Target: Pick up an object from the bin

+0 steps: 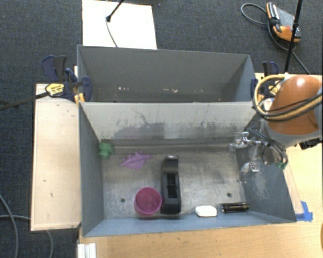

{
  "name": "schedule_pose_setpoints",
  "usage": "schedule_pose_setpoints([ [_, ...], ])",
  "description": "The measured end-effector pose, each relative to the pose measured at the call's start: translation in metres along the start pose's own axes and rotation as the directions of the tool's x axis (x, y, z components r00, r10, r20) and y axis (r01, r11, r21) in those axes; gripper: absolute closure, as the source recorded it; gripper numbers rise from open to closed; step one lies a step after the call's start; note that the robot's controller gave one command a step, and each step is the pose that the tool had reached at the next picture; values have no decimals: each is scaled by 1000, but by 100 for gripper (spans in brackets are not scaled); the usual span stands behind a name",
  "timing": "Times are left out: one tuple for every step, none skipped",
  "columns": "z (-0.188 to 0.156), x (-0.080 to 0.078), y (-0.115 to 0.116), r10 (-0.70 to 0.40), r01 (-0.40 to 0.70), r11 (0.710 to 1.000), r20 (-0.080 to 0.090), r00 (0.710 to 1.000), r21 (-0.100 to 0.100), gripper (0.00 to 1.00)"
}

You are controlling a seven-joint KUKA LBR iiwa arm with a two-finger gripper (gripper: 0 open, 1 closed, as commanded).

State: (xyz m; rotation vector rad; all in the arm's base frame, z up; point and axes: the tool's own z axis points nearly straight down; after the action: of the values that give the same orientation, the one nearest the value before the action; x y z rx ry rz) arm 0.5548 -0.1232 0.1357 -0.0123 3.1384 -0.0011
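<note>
The gripper [245, 157] hung at three o'clock in the grey metal bin [166, 121]. Whether it was open, I couldn't tell.

Loose things lie apart on the floor of the bin [212, 176]. Left of centre in the frame, a small green lump [105, 149] sits where the floor meets the back wall, and a flat purple piece [134, 160] lies just to its right. Near the middle, a long black stapler-like tool [170, 191] runs from top to bottom of the picture. A round magenta cup [148, 201] stands mouth up against its lower left side. At lower centre right lies a white oval piece [206, 211], and just to its right a small dark cylinder [234, 207] rests on its side. In the upper right corner, an orange and black tool [282, 25] lies on dark carpet [30, 30] with a black cable [252, 9] looping beside it.
</note>
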Motion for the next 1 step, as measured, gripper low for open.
schedule_pose_setpoints([
  [0,0,0,-1,1,1000,0,1000,0,0],
])
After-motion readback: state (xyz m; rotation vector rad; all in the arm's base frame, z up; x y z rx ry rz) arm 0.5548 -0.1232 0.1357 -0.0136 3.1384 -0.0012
